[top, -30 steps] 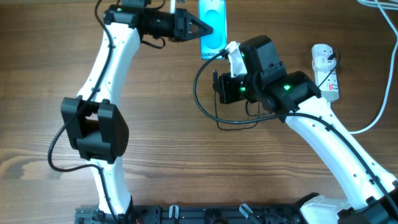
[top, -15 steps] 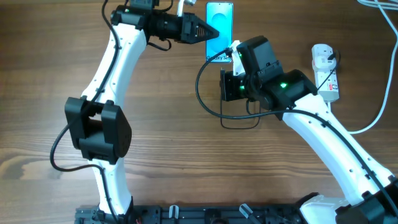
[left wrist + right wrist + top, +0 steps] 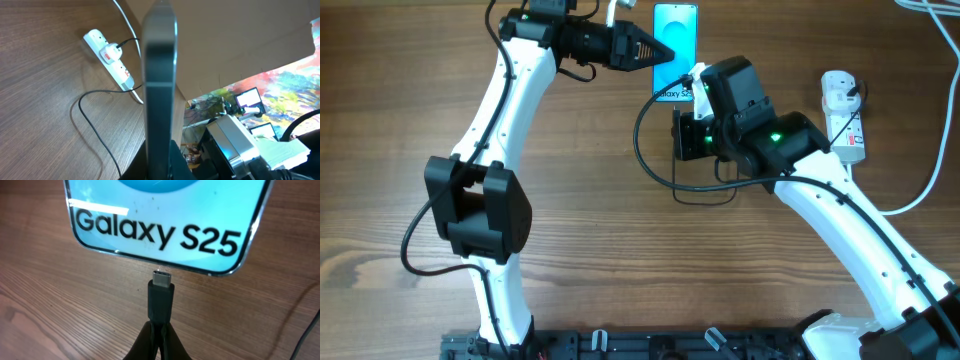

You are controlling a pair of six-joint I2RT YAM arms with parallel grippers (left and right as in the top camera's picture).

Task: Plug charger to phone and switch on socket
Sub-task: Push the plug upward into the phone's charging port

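Brown wood-grain table beneath phone, charger, socket

The overhead camera looks straight down on the brown wood-grain counter, high enough to take in the whole work area. The left wrist camera peers from close behind the left gripper, along the edge of the flat cyan-screened phone, toward the white oblong power strip far ahead. The right wrist camera faces, very near, the phone's bottom edge just ahead of the right gripper and its thin black charger cable. All three share the phone.
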